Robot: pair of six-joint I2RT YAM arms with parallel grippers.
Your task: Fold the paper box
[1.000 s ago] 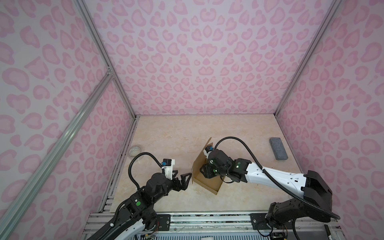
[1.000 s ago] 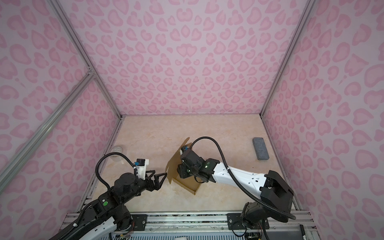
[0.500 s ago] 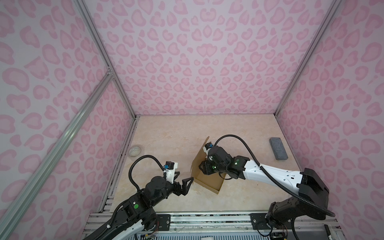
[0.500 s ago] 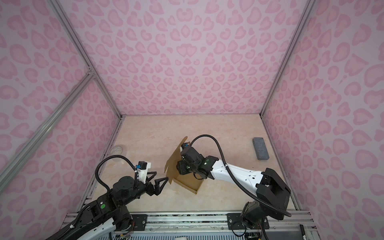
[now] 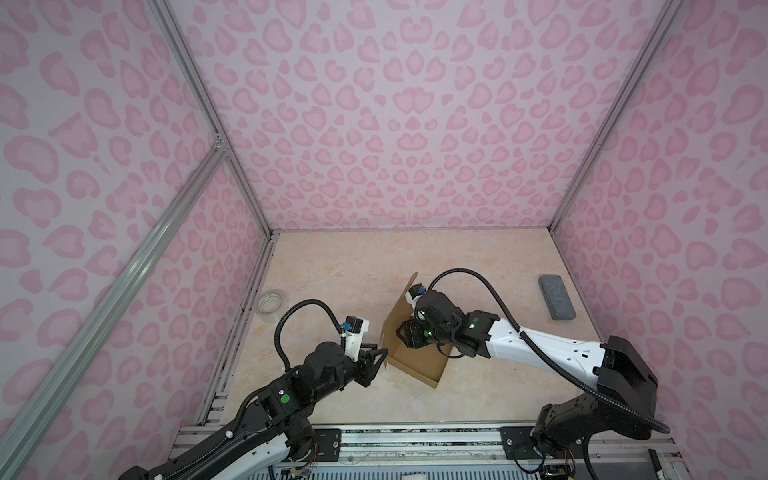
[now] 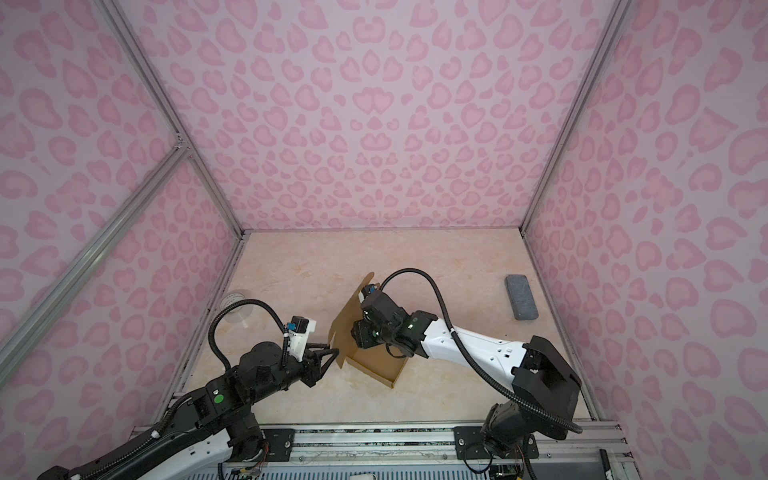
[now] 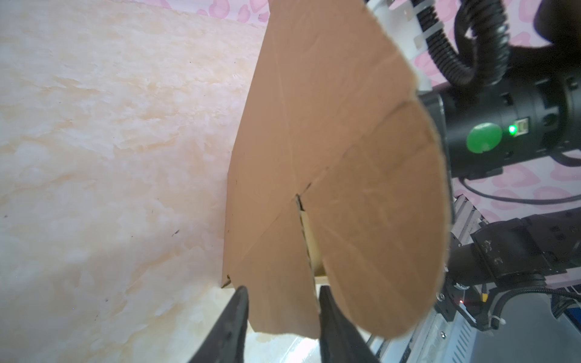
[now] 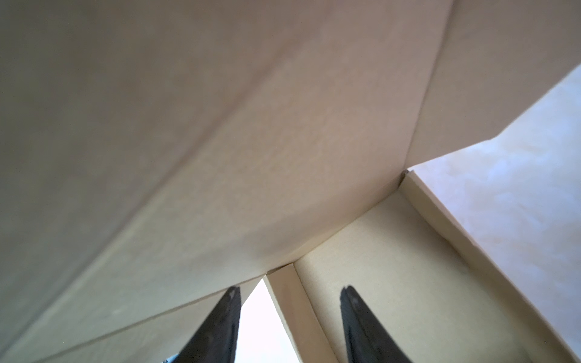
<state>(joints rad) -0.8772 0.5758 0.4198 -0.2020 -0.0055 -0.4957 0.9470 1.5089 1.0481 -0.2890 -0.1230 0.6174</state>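
The brown paper box [image 5: 422, 362] [image 6: 380, 362] lies mid-table, its shallow tray flat and its lid [image 5: 395, 328] standing up on the tray's left side. My left gripper [image 5: 379, 352] [image 6: 328, 353] is at the lid's near lower corner. In the left wrist view the left gripper [image 7: 284, 298] has a small flap [image 7: 283, 283] between its jaws, with both fingers against the flap's edges. My right gripper [image 5: 401, 333] [image 6: 356, 334] reaches into the tray against the lid's inner face. Seen from its wrist, the right gripper [image 8: 290, 295] is open at an inside corner, holding nothing.
A grey rectangular block [image 5: 557, 297] [image 6: 521, 297] lies near the right wall. A clear tape roll [image 5: 270, 303] [image 6: 237, 305] sits by the left wall. Pink patterned walls close three sides, and a metal rail [image 5: 415, 440] runs along the front edge.
My left gripper has moved up to the lid's lower corner, and its jaws have narrowed from wide open onto the flap. The right gripper stays inside the box and has barely shifted.
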